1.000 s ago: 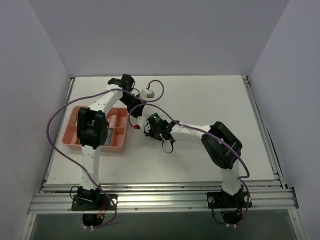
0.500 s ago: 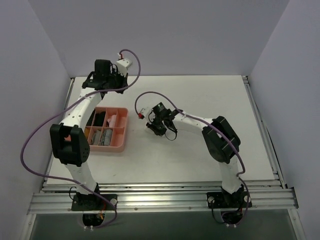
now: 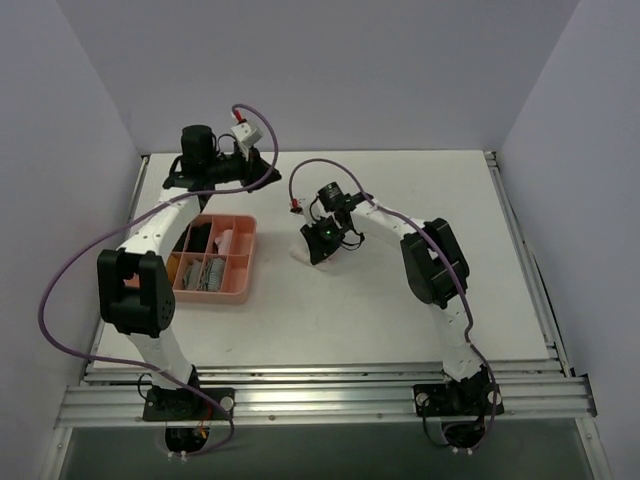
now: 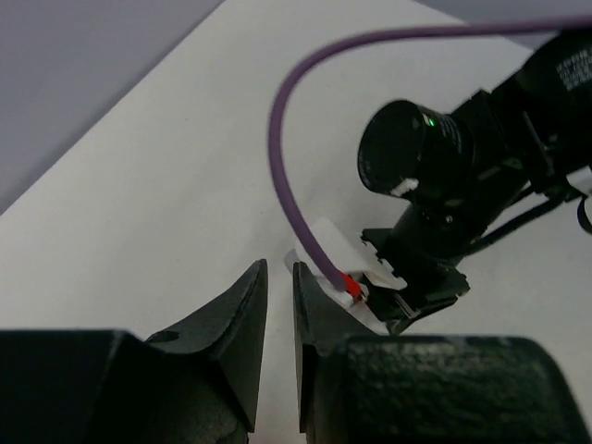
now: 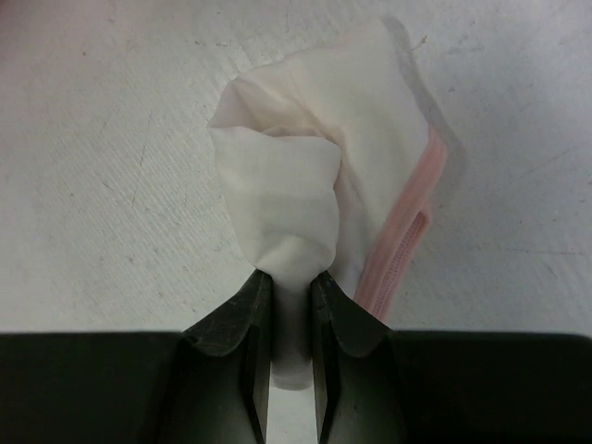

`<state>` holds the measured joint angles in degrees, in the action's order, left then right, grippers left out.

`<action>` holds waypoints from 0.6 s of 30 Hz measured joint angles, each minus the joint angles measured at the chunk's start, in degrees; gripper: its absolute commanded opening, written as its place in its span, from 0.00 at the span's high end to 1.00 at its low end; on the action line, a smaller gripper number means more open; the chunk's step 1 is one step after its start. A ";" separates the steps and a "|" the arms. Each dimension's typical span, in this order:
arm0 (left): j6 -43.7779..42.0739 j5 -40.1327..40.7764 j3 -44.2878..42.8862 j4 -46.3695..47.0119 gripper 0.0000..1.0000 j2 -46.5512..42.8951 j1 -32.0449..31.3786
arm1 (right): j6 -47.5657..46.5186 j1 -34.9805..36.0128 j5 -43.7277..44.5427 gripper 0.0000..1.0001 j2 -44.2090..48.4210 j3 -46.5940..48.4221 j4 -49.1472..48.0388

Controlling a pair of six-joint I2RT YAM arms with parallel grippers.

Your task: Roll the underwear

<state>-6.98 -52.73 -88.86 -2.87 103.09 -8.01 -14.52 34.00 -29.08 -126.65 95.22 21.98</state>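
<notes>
Bright, soft, even light throws faint shadows on the white table (image 3: 400, 300); the underwear (image 5: 296, 203) is sharp, its shadow pale.

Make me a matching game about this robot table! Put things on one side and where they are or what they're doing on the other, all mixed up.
Things:
1. white underwear with pink trim
2. pink plastic divided tray
3. black left gripper

Places or states:
A. up in the air, holding nothing
B. on the left side of the white table
C. pinched by the right gripper

Pairs: 1-C, 2-B, 3-A
</notes>
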 measured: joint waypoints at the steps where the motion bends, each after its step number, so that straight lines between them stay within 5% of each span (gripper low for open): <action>1: -2.21 -0.02 0.68 -1.46 0.73 0.00 -1.09 | 0.63 -0.46 -1.20 1.00 -0.35 0.33 0.24; 10: -26.67 11.32 2.03 -21.70 0.68 0.00 -13.99 | 5.66 -2.89 -8.46 1.00 -2.12 0.39 -0.48; 14: -23.28 14.73 1.51 -24.98 0.69 0.15 -14.73 | 8.28 -3.74 -11.43 1.00 -1.55 -2.43 -4.15; 18: -13.14 16.72 2.34 -21.97 0.80 0.04 -14.12 | 11.69 -4.26 -13.99 1.00 -0.81 -5.86 -8.94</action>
<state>-20.12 -36.01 -86.52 -24.84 103.13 -22.13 -2.83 29.74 -43.07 -127.46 89.36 13.04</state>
